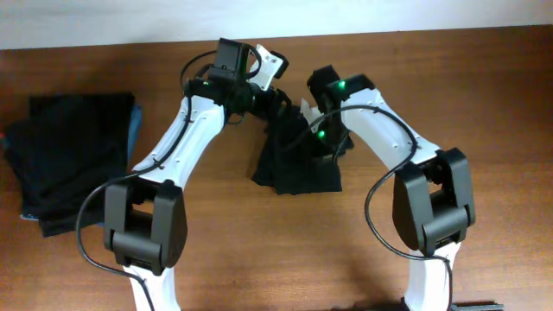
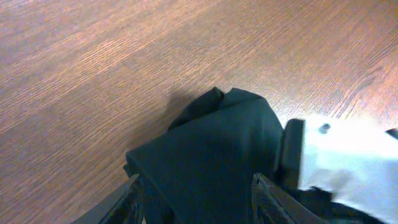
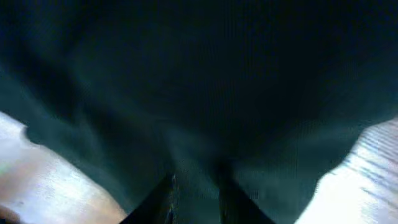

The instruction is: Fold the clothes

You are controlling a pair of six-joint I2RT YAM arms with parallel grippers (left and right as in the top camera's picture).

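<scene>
Folded stack is noted at the left of the table, apparently done. One black garment is bunched mid-table, not yet folded. It is under the right gripper. The left gripper is set astride a wad; whether it grips cannot be told.

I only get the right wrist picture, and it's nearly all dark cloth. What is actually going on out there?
Observer: Overhead, that cloth is one crumpled black garment in the middle of the wooden table.
Visitor: Is it the only clothing?
Observer: No. A dark stack with a blue edge lies at the table's left end.
Visitor: And the other claw?
Observer: The left gripper straddles a fold of the garment, one finger on each side.
</scene>
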